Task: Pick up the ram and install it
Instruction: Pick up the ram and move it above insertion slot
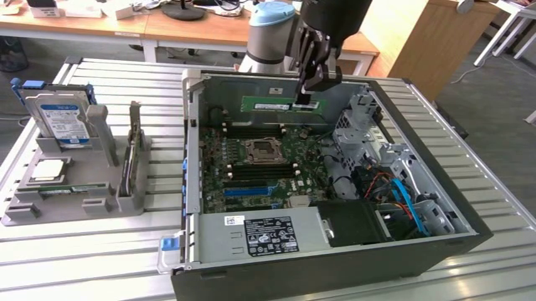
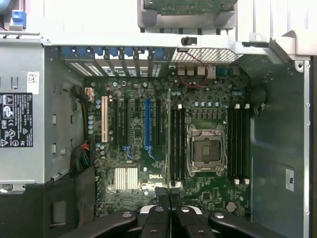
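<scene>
I've got the gripper with its jaws pinching the ram near its end on the exterior view's right. The stick hangs level over the open case, above the motherboard, which reads DELL (white print, wrist view). The power supply has a black label too fine for me to read. The case sits on a slatted metal table, with wooden desks behind.

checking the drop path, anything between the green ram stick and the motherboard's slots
Nothing visible. The black gripper holds the long thin green ram stick over the open case, and the black memory slots beneath lie bare.
</scene>
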Robot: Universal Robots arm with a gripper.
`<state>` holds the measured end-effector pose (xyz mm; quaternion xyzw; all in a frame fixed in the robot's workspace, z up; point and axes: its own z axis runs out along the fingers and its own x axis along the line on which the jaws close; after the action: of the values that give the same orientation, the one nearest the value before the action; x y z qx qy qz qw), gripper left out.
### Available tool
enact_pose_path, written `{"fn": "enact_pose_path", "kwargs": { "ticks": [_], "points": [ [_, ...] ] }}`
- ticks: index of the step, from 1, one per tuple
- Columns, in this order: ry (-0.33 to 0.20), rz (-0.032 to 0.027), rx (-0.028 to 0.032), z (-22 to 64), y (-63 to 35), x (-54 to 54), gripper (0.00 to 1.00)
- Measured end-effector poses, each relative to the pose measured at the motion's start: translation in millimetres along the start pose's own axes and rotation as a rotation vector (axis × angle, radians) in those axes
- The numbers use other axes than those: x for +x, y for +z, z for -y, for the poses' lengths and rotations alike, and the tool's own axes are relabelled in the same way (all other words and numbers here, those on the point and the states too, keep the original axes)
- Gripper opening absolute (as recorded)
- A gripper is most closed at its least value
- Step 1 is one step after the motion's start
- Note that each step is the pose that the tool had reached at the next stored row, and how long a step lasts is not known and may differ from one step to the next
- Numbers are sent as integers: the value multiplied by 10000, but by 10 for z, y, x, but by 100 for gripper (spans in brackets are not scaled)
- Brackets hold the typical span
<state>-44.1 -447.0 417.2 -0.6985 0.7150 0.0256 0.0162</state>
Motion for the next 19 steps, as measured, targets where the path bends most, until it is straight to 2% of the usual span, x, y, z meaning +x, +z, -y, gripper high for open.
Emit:
{"fn": "enact_pose_path", "kwargs": {
  "ticks": [15,19],
  "points": [
    [174,3,12,-4,34,-190,12],
    [182,2,12,-3,34,-192,12]
  ]
}}
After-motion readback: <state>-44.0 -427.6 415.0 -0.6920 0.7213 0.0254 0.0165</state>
